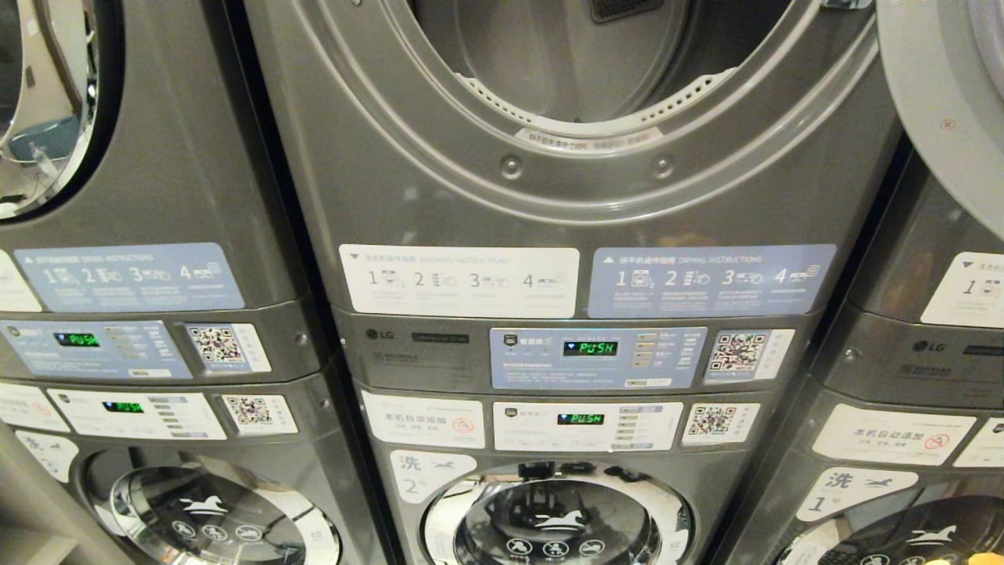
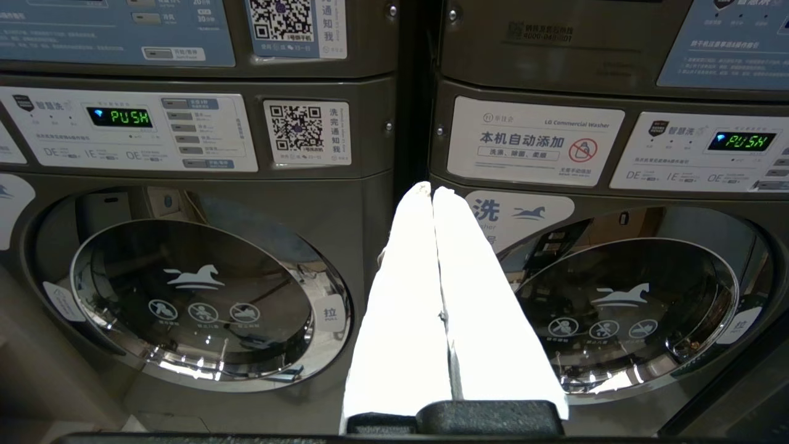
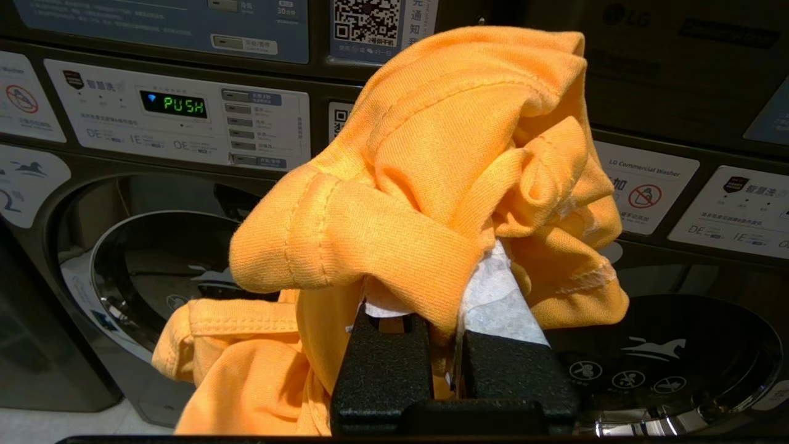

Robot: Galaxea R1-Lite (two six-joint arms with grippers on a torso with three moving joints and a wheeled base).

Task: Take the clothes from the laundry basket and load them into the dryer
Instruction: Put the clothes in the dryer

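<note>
In the head view the open dryer drum [image 1: 580, 63] filled the upper centre, with neither arm in frame. In the left wrist view the left gripper [image 2: 431, 191] pointed at the washers, fingers pressed together, empty. In the right wrist view the right gripper [image 3: 441, 320] clenched a bunched orange T-shirt [image 3: 425, 172] at centre; its loose lower folds could probably snag the drum's rim.

Left gripper [image 2: 433, 192] points level at the washer [image 2: 185, 296] fronts, its jaws pressed together and empty. Right gripper [image 3: 453, 290] points likewise, jaws clamped on orange cloth [image 3: 425, 179].
</note>
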